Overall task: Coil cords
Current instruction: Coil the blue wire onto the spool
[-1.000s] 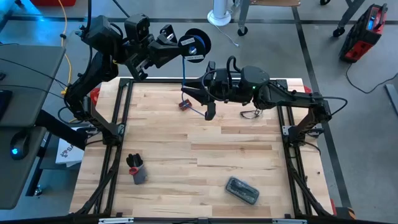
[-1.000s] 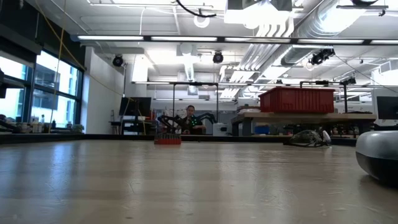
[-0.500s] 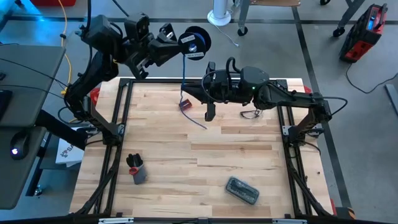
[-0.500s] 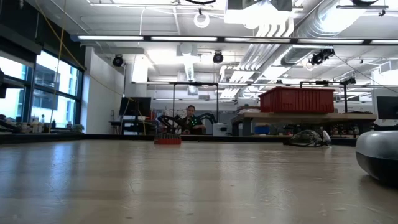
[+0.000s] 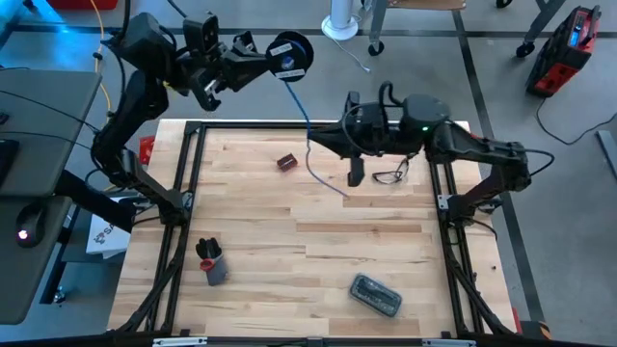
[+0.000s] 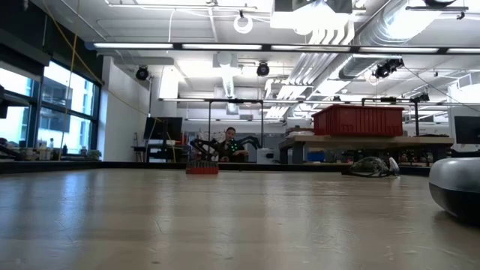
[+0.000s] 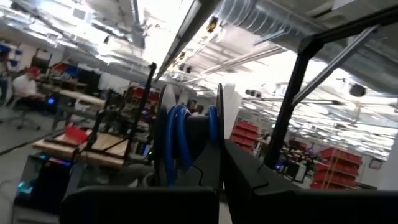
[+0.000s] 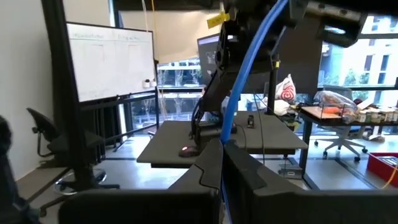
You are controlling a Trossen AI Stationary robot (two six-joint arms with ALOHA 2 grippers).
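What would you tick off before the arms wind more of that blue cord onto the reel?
1. Left gripper shut on the black reel, held beyond the table's far edge: ok.
2. Right gripper shut on the blue cord: ok.
3. Cord runs unbroken from reel to right gripper: ok.
4. Loose cord tail free of the small red object: ok.
5. Tail clear of the glasses: ok.
6. Cord tension: cannot tell.

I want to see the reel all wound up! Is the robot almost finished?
Not yet. Some blue cord is already wound on the reel, which the left claw holds past the table's far edge. The right claw is shut on the cord over the table. A loose tail hanging below that claw is left to wind.
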